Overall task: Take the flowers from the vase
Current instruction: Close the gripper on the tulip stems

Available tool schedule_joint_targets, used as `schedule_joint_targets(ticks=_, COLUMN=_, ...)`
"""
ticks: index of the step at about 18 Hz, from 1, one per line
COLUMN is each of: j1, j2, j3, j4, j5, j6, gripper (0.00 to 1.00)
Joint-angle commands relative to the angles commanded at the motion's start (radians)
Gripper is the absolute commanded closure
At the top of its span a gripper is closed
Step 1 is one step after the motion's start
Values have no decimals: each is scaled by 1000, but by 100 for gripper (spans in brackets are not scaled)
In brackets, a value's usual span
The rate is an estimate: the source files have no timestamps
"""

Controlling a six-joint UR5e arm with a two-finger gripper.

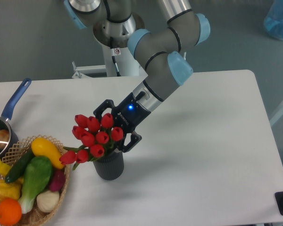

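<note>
The flowers (93,138), a bunch of red tulip buds with green leaves, stand in the vase (109,165), a small dark grey ribbed cylinder near the table's front left. My gripper (112,127) is open, one finger (101,106) behind the upper buds and the other (130,141) at the bunch's right side just above the vase mouth. The buds cover the space between the fingers, so whether they touch the flowers is unclear.
A wicker basket (63,187) of vegetables and fruit sits at the front left corner, touching distance from the vase. A blue-handled pot (9,113) lies at the left edge. The arm's base (115,44) stands behind the table.
</note>
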Motion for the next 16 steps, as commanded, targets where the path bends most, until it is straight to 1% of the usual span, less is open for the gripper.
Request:
schedule_joint_targets(ticks=3, j1=2, j2=2, j3=0, j4=-2, j5=-2, j6=-2, gripper=45)
schedule_joint_targets(ticks=4, j1=3, j2=2, j3=2, j4=-2, j5=-2, j6=-2, gripper=47)
schedule_joint_targets(ticks=6, j1=5, j2=2, j3=3, j4=-2, j5=-6, j6=-2, gripper=48)
schedule_joint_targets(ticks=8, j1=6, j2=2, j3=3, j4=-2, j5=-12, j6=-2, gripper=52)
schedule_joint_targets(ticks=12, j1=11, j2=2, j3=3, j4=0, j5=-38, j6=-2, gripper=52)
schedule_joint_targets(ticks=13, j1=12, j2=2, j3=3, j4=0, j5=-41, j6=1, gripper=54)
schedule_joint_targets(ticks=16, j1=18, j2=3, j3=3, j4=2, j5=-48, j6=5, gripper=56)
